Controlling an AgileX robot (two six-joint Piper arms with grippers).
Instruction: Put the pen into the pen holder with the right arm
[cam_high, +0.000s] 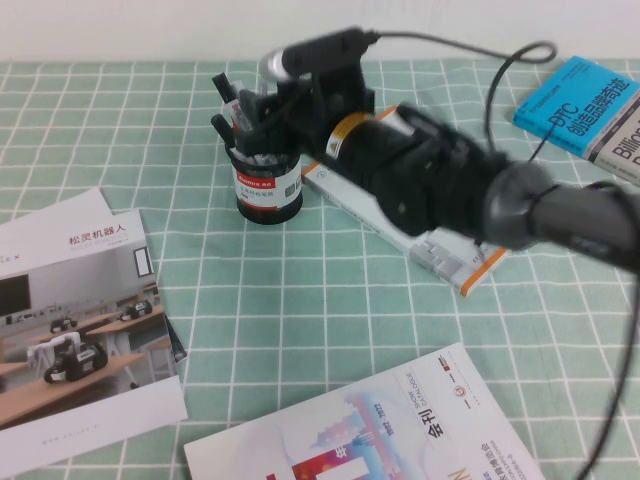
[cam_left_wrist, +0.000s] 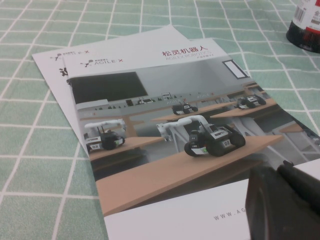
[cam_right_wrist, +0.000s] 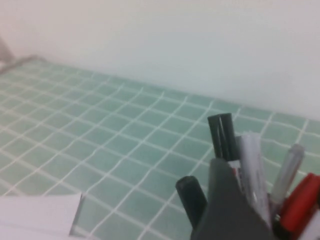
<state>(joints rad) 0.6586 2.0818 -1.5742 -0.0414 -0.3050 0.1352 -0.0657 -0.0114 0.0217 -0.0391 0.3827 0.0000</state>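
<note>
Pen (cam_right_wrist: 223, 137), white-barrelled with a black cap, is standing nearly upright, cap up, inside the single black mesh pen holder (cam_high: 268, 190) near the table's (cam_high: 330, 300) far edge, among several other pens. Right gripper (cam_high: 262, 108) is hovering over the holder's mouth, jaws spread, holding nothing. Left gripper (cam_left_wrist: 285, 205) is hanging over the brochure (cam_left_wrist: 165, 130); it is shut, holding nothing.

The right tool (cam_high: 258, 108) hangs right over the pen holder (cam_high: 268, 190), whose mouth is crowded with upright pens (cam_right_wrist: 250, 165), so no straight way down is left there. Behind the right tool, its own arm crosses a white book (cam_high: 452, 258) and blocks that side, while the bare green worktop (cam_high: 330, 300) on the robot's side of the holder is open. The left tool (cam_left_wrist: 285, 205) sits low over a brochure (cam_left_wrist: 170, 125), with bare cloth around it.
</note>
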